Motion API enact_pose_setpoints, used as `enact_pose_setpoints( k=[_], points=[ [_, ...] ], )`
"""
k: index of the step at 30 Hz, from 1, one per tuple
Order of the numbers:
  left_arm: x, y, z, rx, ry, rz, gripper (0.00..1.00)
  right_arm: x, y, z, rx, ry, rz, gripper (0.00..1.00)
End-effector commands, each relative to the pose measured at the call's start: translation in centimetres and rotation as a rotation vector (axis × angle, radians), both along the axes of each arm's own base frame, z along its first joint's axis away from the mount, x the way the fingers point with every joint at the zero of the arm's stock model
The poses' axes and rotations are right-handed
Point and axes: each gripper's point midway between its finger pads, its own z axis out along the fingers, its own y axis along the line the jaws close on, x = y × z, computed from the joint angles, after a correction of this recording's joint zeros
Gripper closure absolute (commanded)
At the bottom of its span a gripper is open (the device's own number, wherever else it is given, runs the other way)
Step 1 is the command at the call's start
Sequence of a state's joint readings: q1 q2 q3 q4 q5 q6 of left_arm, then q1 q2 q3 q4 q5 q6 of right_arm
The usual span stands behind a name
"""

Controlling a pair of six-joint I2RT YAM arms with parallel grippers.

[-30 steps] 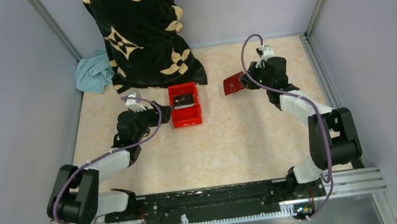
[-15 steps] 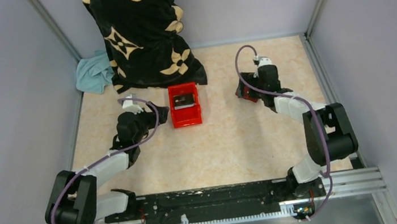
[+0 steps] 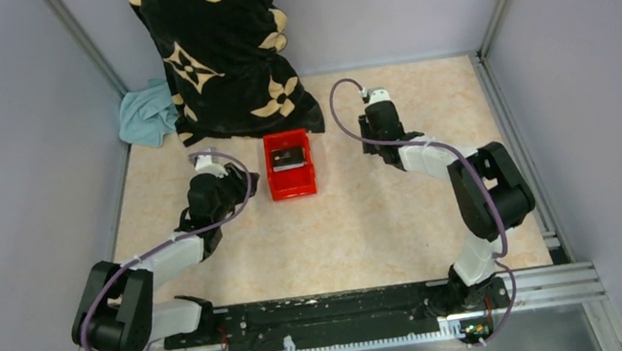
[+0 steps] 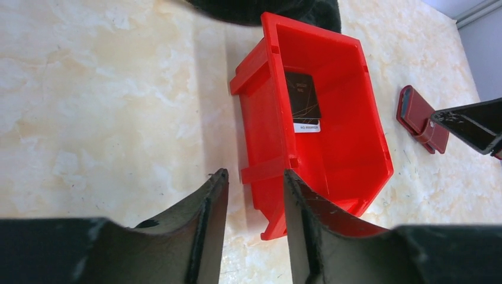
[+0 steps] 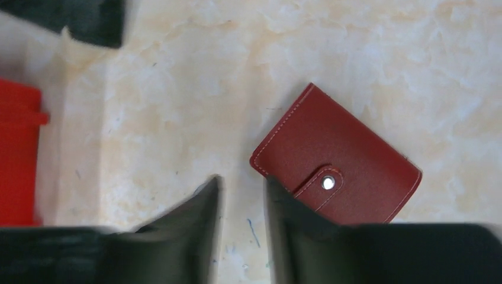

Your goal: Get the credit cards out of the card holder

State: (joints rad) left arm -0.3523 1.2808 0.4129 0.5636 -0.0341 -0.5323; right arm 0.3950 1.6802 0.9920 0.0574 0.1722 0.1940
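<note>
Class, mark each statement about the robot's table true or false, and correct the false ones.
1. The card holder lies on the table with its clasp fastened. True.
2. The right gripper is clamped on the card holder. False: nothing is between its fingers, and the holder lies flat on the table.
3. A dark card lies in the red box. True.
4. The flowered cloth covers the red box. False: the box stands uncovered in front of it.
</note>
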Motion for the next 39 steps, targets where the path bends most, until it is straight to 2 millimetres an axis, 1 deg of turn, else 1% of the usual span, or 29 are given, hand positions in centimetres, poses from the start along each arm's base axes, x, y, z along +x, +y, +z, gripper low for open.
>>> enact_pose_setpoints(
  k=[1, 2, 3, 4, 5, 6, 7, 8, 9, 11, 14, 16, 18, 20, 25, 27, 29, 31, 34, 35, 37, 39],
  points=[
    [0.6, 0.2, 1.4, -0.009, -0.033, 0.032, 0.57, 3.4, -2.4, 2.3, -0.006, -0.074, -0.152, 0.45],
    [0.6, 0.4, 1.3, -0.01, -0.028, 0.045, 0.57, 4.0, -2.9, 2.4, 0.027, -0.067, -0.167, 0.36],
    [0.7, 0.7, 1.1, -0.006, -0.024, 0.062, 0.55, 4.6, -3.3, 2.3, 0.062, -0.056, -0.178, 0.32],
    [0.8, 0.9, 1.0, -0.004, -0.018, 0.077, 0.49, 5.1, -3.7, 2.3, 0.091, -0.052, -0.191, 0.3],
    [0.9, 1.1, 0.9, -0.003, -0.015, 0.089, 0.41, 5.7, -4.1, 2.2, 0.102, -0.051, -0.201, 0.3],
    [0.9, 1.1, 1.0, -0.002, -0.017, 0.092, 0.33, 6.2, -4.7, 2.0, 0.103, -0.047, -0.22, 0.31],
    [0.9, 1.1, 1.0, 0.0, -0.017, 0.088, 0.27, 6.7, -5.2, 1.7, 0.099, -0.036, -0.243, 0.35],
    [0.9, 1.0, 0.9, 0.006, -0.016, 0.08, 0.23, 7.1, -5.7, 1.2, 0.094, -0.02, -0.263, 0.42],
    [0.9, 0.9, 0.9, 0.008, -0.012, 0.076, 0.21, 7.4, -6.1, 0.7, 0.092, -0.002, -0.274, 0.5],
    [1.0, 1.2, 0.5, 0.02, 0.001, 0.091, 0.2, 7.8, -6.5, -0.4, 0.093, 0.016, -0.292, 0.64],
    [1.2, 1.4, 0.0, 0.024, 0.029, 0.11, 0.21, 7.7, -5.7, -2.2, 0.104, 0.059, -0.265, 0.71],
    [1.3, 1.2, -0.2, 0.021, 0.043, 0.109, 0.21, 7.1, -5.1, -3.3, 0.1, 0.085, -0.246, 0.74],
    [1.4, 1.0, -0.3, 0.014, 0.055, 0.102, 0.21, 5.9, -4.6, -4.4, 0.082, 0.113, -0.234, 0.75],
    [1.4, 0.7, -0.4, 0.005, 0.064, 0.092, 0.21, 4.2, -3.7, -5.3, 0.073, 0.136, -0.206, 0.76],
    [1.3, 0.7, -1.1, -0.001, 0.108, 0.107, 0.22, -0.8, 0.5, -6.1, 0.076, 0.156, -0.094, 0.77],
    [1.3, 0.6, -0.6, -0.011, 0.101, 0.099, 0.22, -3.0, 2.5, -6.2, 0.094, 0.172, -0.032, 0.76],
    [1.0, 0.5, 0.2, -0.021, 0.075, 0.091, 0.22, -5.1, 4.1, -5.9, 0.099, 0.186, 0.034, 0.76],
    [0.8, 0.6, 1.2, -0.024, 0.033, 0.09, 0.23, -7.2, 5.0, -5.1, 0.083, 0.185, 0.08, 0.76],
    [0.2, 0.3, 2.6, -0.037, -0.018, 0.077, 0.24, -10.0, 6.0, -2.1, 0.113, 0.138, 0.147, 0.75],
    [0.0, 0.1, 3.0, -0.041, -0.031, 0.068, 0.25, -10.7, 6.0, -1.3, 0.132, 0.124, 0.156, 0.76],
    [-0.3, -0.8, 3.6, -0.054, -0.054, 0.044, 0.27, -11.5, 5.6, 1.1, 0.177, 0.064, 0.155, 0.76],
    [-0.6, -2.5, 4.2, -0.06, -0.08, -0.003, 0.27, -11.7, 4.5, 3.5, 0.194, -0.029, 0.135, 0.76]
  ],
)
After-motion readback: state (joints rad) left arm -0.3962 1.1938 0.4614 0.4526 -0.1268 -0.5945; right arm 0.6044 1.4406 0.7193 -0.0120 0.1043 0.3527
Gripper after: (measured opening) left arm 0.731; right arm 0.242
